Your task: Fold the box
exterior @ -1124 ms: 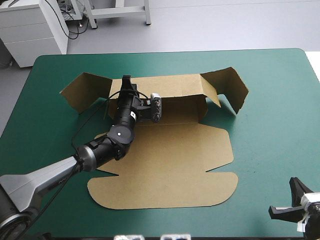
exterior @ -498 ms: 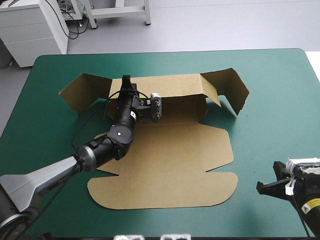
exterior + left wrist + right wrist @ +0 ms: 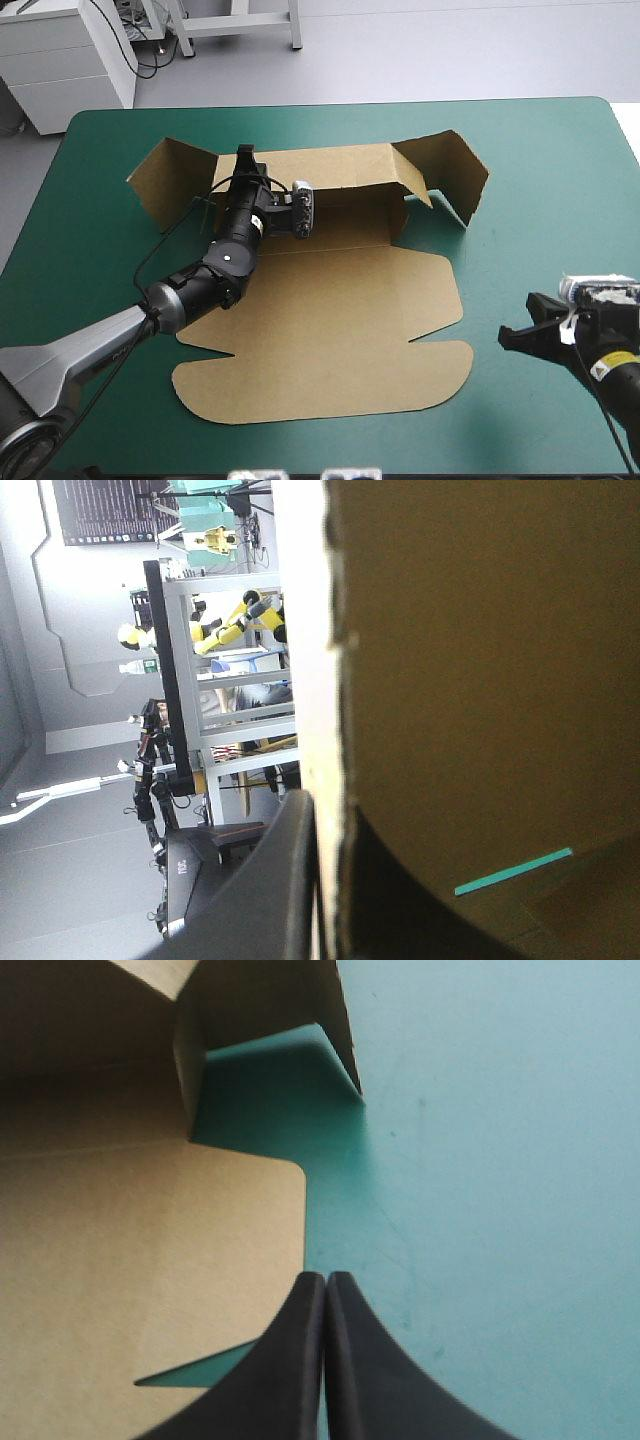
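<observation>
The brown box point(image 3: 330, 320) lies in the middle of the table, its large front panel flat. The back wall point(image 3: 340, 170) stands raised, with a side flap point(image 3: 450, 170) angled up at each end. My left gripper point(image 3: 245, 162) is shut on the left part of that back wall. In the left wrist view the board's edge point(image 3: 325, 680) runs between the black fingers point(image 3: 285, 880). My right gripper point(image 3: 515, 335) is shut and holds nothing, hovering low over the cover to the right of the flat panel. In its own view the right gripper point(image 3: 326, 1282) points past the panel's rounded corner point(image 3: 280, 1190) toward the raised right flap point(image 3: 270, 1010).
Bare teal-green cover point(image 3: 540, 230) stretches between the box's right side and the table's right edge. A narrower strip of teal-green cover point(image 3: 90, 260) lies left of the box. The left arm point(image 3: 150, 320) crosses the box's left edge.
My right arm has come in from the table's front right corner toward the box. The left gripper has shifted the back wall slightly left and farther back, and the flaps moved slightly inward.
</observation>
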### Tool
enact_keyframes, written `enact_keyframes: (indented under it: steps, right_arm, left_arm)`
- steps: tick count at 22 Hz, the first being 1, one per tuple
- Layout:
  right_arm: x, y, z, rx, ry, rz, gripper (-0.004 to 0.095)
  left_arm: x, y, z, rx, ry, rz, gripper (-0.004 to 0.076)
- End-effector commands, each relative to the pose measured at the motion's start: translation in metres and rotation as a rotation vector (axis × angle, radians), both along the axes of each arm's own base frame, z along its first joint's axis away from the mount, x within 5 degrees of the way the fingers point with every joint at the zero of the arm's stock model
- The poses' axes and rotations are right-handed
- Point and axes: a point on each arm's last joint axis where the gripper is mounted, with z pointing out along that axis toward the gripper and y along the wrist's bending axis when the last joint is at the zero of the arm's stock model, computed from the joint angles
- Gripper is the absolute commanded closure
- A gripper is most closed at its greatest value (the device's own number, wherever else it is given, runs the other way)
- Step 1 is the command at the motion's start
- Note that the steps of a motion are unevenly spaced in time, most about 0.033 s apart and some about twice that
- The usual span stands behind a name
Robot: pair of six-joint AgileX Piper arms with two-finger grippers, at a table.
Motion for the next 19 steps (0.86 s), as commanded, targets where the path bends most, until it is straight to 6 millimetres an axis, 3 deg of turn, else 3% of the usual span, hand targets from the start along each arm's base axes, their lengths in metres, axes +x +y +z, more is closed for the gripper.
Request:
enact_keyframes:
  steps: [1,7,8,15,19]
  right_arm:
    - [0.026,0.008,0.047,0.03,-0.131,0.043,0.0925]
    - [0.089,0.02,0.091,-0.009,-0.118,0.11,0.0925]
    - [0.113,0.024,0.099,-0.018,-0.095,0.117,0.0926]
    - [0.218,0.041,0.104,-0.041,0.048,0.166,0.0926]
    - [0.259,0.049,0.117,-0.024,0.01,0.191,0.0926]
  left_arm:
    - [0.0,0.005,0.027,0.061,-0.125,-0.012,0.0731]
    - [0.004,0.001,0.017,0.073,-0.099,-0.029,0.0731]
    - [0.005,-0.001,0.015,0.077,-0.092,-0.033,0.0731]
    - [0.005,-0.001,0.014,0.082,-0.093,-0.024,0.0731]
    - [0.005,-0.002,0.013,0.08,-0.088,-0.034,0.0731]
